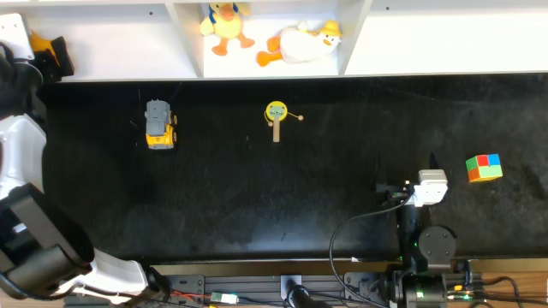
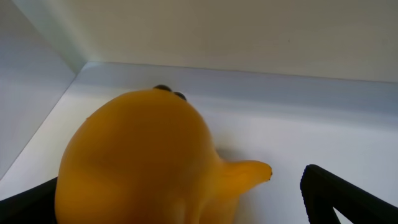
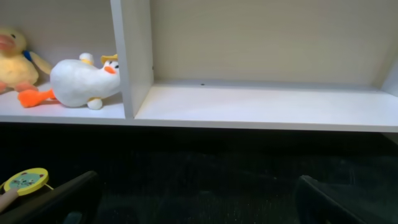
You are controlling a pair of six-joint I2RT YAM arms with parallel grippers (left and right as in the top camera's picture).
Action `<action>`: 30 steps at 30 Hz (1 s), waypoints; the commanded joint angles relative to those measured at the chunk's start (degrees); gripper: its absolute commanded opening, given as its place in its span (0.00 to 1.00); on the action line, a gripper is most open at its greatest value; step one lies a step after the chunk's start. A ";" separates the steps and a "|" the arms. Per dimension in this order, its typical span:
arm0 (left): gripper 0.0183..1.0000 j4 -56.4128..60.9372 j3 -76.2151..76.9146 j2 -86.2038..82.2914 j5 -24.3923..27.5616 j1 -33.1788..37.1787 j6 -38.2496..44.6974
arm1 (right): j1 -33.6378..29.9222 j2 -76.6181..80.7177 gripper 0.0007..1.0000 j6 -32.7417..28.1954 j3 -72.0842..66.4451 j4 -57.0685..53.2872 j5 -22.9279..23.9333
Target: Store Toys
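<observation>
Dropping off the orange toy (image 2: pixel 143 162) looks like the step in hand. It sits far left, inside the left compartment (image 2: pixel 311 130) of the shelf, between the left gripper (image 1: pixel 51 50) fingers. The jaws look apart, with a clear gap on one side of the toy, so I'd say it's as good as released.

To do it well, I'd back straight out, level, so a finger doesn't drag the toy off the ledge.

Moving right on the black table (image 1: pixel 223 197) there's the yellow truck (image 1: pixel 159 125), then the little rattle (image 1: pixel 276 114). Above that, the yellow duck (image 1: pixel 224 20) and white duck (image 1: pixel 300 43) are in the middle compartment.

The right gripper (image 3: pixel 199 202) is parked high over the table, jaws wide apart and holding nothing. The colour cube (image 1: pixel 484 168) is just beside it, an easy next grab.
</observation>
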 commanded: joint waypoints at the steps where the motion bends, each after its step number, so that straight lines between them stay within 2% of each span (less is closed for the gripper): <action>1: 1.00 -0.13 0.66 1.16 0.17 -0.35 -0.24 | 0.35 -0.48 0.99 0.24 -0.74 0.22 0.39; 15: 1.00 -12.57 0.59 -6.60 0.20 3.23 -0.15 | 0.35 -0.48 1.00 0.24 -0.74 0.22 0.39; 22: 1.00 -22.51 0.26 -11.47 0.83 3.45 4.50 | 0.35 -0.48 1.00 0.24 -0.74 0.22 0.39; 30: 1.00 -24.06 -9.90 -21.22 0.85 3.45 2.89 | 0.35 -0.48 1.00 0.24 -0.74 0.22 0.39</action>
